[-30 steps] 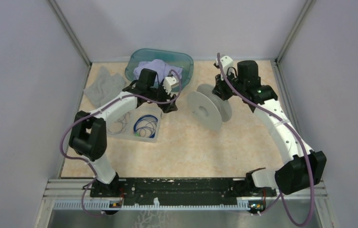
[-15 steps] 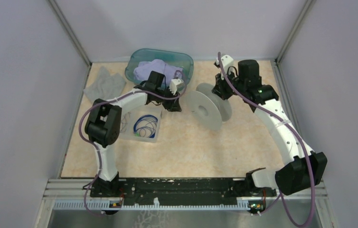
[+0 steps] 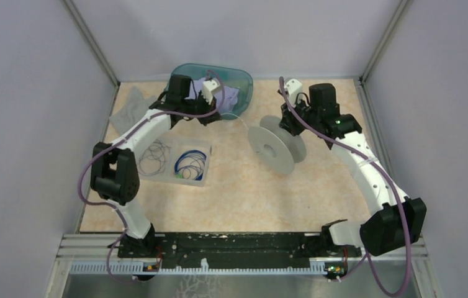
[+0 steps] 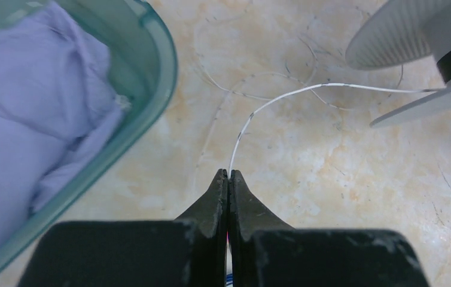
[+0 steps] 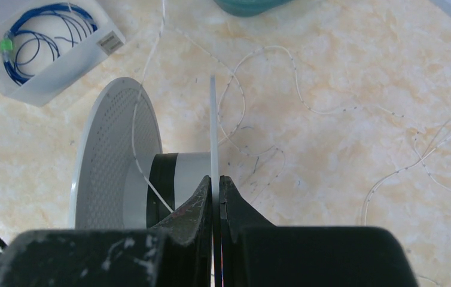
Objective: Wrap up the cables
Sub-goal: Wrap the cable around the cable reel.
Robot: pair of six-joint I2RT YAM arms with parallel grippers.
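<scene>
My left gripper [image 4: 228, 173] is shut on the end of a thin whitish cable [image 4: 283, 95]. That cable runs right to the grey spool [image 4: 414, 36]. In the top view the left gripper [image 3: 216, 115] sits beside the teal bin, left of the spool [image 3: 274, 148]. My right gripper [image 5: 213, 179] is shut on the thin edge of one spool flange [image 5: 213, 119]. The whitish cable [image 5: 145, 78] leaves the spool's core past the other flange [image 5: 109, 155]. Blue cables [image 3: 191, 162] lie coiled in a clear tray [image 3: 202, 177]. More whitish cable [image 5: 283, 78] loops loosely on the table.
A teal bin [image 3: 244, 81] holding purple cloth [image 4: 26, 119] stands at the back, close to my left gripper. A grey cloth [image 3: 129, 108] lies at the far left. Grey walls close in both sides and the back.
My left gripper shut on the whitish cable and drew back and left from the spool toward the teal bin. The right gripper kept its hold; the spool shifted slightly.
</scene>
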